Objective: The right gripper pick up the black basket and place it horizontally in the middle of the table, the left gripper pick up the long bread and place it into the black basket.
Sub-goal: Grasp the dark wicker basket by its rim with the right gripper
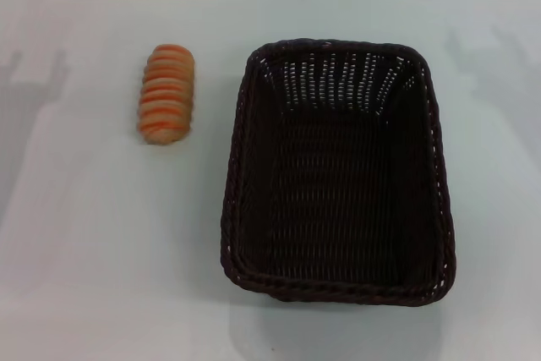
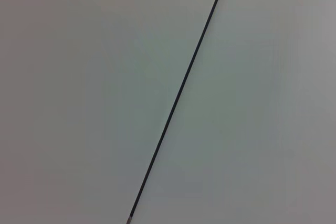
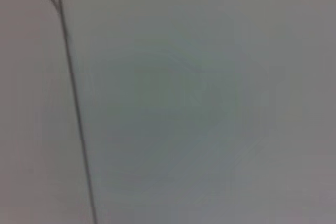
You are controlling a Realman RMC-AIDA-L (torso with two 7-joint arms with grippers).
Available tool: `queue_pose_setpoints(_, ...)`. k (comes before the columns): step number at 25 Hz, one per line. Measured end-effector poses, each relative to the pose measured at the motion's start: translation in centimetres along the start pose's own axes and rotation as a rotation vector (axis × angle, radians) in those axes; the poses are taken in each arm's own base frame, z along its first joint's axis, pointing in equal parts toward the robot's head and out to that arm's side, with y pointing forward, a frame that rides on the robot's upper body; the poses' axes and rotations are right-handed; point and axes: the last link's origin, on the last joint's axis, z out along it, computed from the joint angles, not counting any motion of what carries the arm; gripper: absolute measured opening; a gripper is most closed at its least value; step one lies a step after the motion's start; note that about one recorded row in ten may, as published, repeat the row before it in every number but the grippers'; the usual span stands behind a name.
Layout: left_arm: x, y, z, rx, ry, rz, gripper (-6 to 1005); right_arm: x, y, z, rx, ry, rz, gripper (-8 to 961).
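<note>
Seen from the head camera, the white table [image 1: 101,243] holds two items. The black basket [image 1: 338,171] sits right of centre with its long side running away from the robot, its woven inside holding nothing. The long bread [image 1: 166,93] lies to the robot's left of the basket, well apart from it, also pointing away from the robot, with only bare tabletop between the two. The left gripper is open and the right gripper is part open. Both wrist cameras show only a pale flat surface crossed by a thin dark seam [image 2: 178,95].
</note>
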Motion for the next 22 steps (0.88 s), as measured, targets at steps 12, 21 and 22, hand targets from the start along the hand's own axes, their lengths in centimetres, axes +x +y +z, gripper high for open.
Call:
queue_pose_setpoints(12, 1.0, -1.0, -1.1, 0.021, 0.023, 0.003, 736, 0.6, 3.5, -1.4, -0.055, 0.239, 0.051, 630)
queue_pose_setpoints(21, 1.0, -1.6, -1.6, 0.035, 0.018, 0.016, 734, 2.3, 5.3, -1.9, -0.139, 0.372, 0.107, 624)
queue_pose_setpoints(22, 1.0, -1.6, -1.6, 0.035, 0.018, 0.016, 734, 2.6, 5.3, -2.0, -0.135, 0.385, 0.116, 623)
